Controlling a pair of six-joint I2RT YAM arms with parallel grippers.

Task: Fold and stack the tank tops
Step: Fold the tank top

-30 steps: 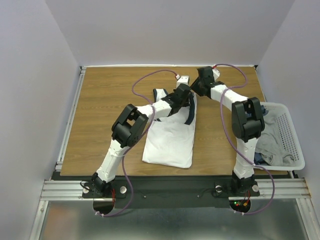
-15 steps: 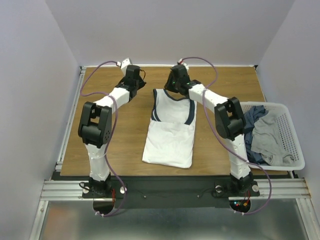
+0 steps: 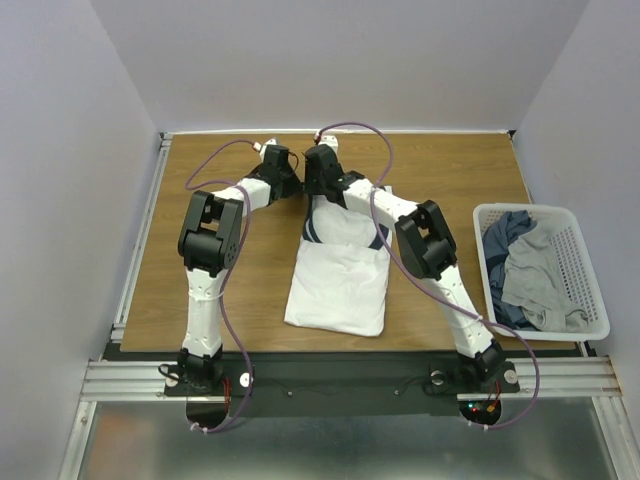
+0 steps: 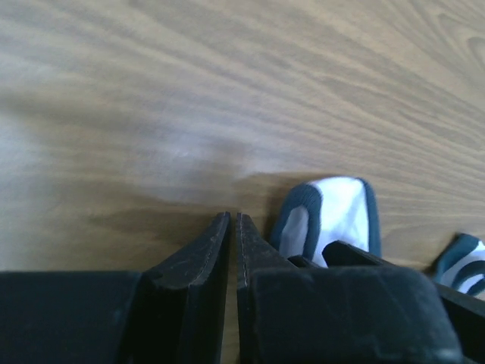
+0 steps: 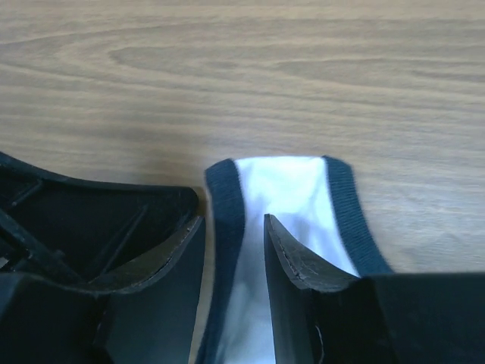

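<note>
A white tank top (image 3: 340, 275) with navy-edged neck and armholes lies flat on the wooden table (image 3: 239, 269), straps toward the back. My right gripper (image 3: 319, 176) stands over its left strap (image 5: 284, 182). The right gripper (image 5: 233, 220) is open, and its fingers straddle the strap's left navy edge. My left gripper (image 3: 288, 184) sits just left of that strap (image 4: 333, 212), low over bare wood. The left gripper (image 4: 233, 217) is shut to a thin slit with nothing in it. The other strap (image 4: 464, 262) peeks in at the right edge.
A white mesh basket (image 3: 541, 208) stands at the table's right edge and holds a grey top (image 3: 530, 275) and a dark blue one (image 3: 505, 228). A raised metal rail (image 3: 140, 240) borders the table's left side.
The left gripper came from over the tank top toward the left strap and narrowed. The right gripper slid left from the neckline onto that strap. The tank top stayed where it was.
</note>
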